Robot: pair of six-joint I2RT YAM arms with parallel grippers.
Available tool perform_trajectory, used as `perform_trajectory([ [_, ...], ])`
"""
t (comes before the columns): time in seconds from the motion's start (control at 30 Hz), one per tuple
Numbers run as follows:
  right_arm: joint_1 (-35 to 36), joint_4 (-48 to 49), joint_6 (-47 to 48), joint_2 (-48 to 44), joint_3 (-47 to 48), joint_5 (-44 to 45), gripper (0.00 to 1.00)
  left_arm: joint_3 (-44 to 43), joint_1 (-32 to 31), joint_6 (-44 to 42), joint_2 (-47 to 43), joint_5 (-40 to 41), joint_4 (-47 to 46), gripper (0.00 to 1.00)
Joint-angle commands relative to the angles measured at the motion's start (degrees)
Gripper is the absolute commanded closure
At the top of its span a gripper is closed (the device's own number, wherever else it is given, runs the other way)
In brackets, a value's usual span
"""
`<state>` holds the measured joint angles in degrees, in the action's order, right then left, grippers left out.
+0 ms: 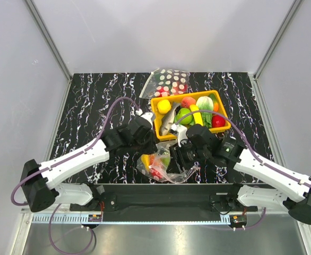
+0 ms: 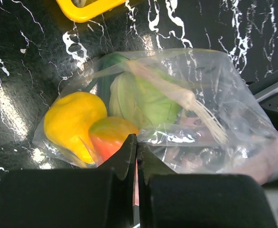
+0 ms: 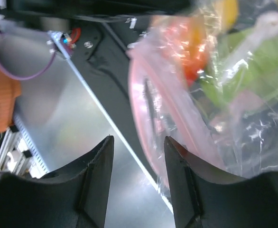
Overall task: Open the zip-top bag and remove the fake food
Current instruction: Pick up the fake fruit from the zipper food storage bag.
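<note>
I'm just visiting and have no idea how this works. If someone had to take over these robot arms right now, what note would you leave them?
Left gripper: shut, apparently pinching an edge of the zip-top bag.
Right gripper: open, lined up on the bag's pink zip strip, not closed on it.
Bag: on the table in front of the yellow tray, between the two grippers.
Done: one side of the bag held; whether the zip is open cannot be told.
Left to do: open the zip, then take out the fake food; yellow, green and red-orange pieces are inside.
</note>
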<state>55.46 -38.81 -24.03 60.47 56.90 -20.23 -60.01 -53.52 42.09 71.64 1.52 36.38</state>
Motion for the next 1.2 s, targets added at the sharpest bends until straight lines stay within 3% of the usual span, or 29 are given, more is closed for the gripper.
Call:
perform_trajectory([
  [0.0,0.35,5.92,-3.47,-1.05,-3.01,6.60,0.47,-0.02,0.34,0.10,-4.13,-0.29,-1.75,1.00],
  [0.17,0.35,12.07,-6.11,-3.60,-9.08,11.96,0.46,1.91,0.26,-0.95,-5.89,-4.33,-4.03,1.00],
  [0.37,0.26,16.74,-5.41,-1.94,-9.19,18.56,0.47,3.23,-0.01,-2.79,-5.37,-10.13,-6.94,1.00],
  [0.63,0.35,14.81,-6.47,-2.72,-9.35,25.58,0.46,3.75,-0.18,-4.12,-6.51,-9.87,-6.58,1.00],
  [1.17,0.35,19.74,-3.48,5.89,-12.08,22.78,0.43,6.57,-5.19,-5.96,-2.03,-8.90,-10.63,1.00],
])
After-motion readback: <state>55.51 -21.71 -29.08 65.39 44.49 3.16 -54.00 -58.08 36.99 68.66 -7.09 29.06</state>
